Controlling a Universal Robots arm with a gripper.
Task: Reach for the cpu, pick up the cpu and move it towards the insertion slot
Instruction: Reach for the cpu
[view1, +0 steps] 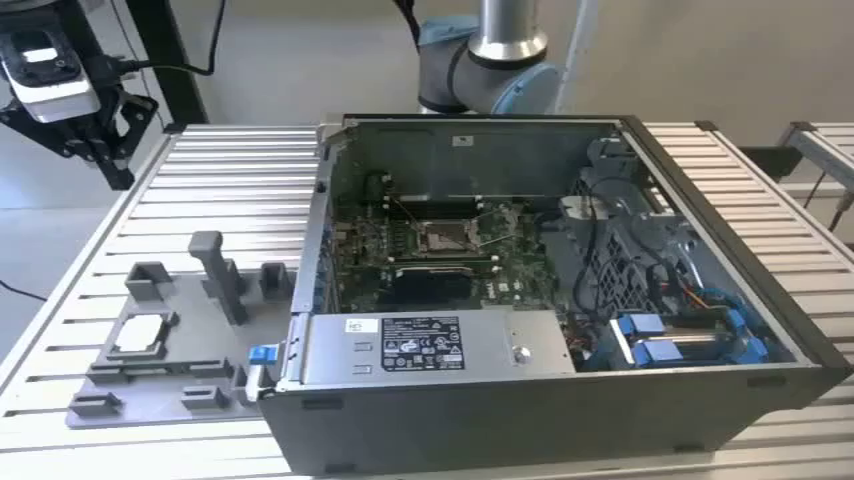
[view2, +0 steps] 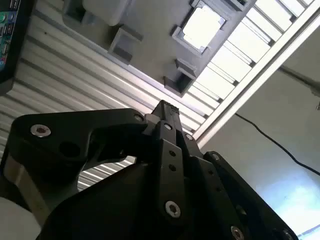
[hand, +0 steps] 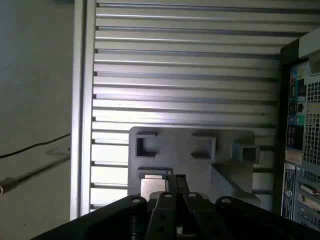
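The cpu lies flat, pale face up, in a pocket of the grey fixture plate on the slatted table at the exterior view's left. It is also bright in the second wrist view and partly behind the fingers in the first wrist view. My gripper hangs high over the table's far left corner, well back from the cpu and not touching it. Its black fingers press together with nothing between them. The insertion slot sits on the green board inside the open computer case.
Grey posts and blocks stand on the fixture plate between the cpu and the case wall. The case holds cables and blue parts at the exterior view's right. A black cable runs on the floor beyond the table edge.
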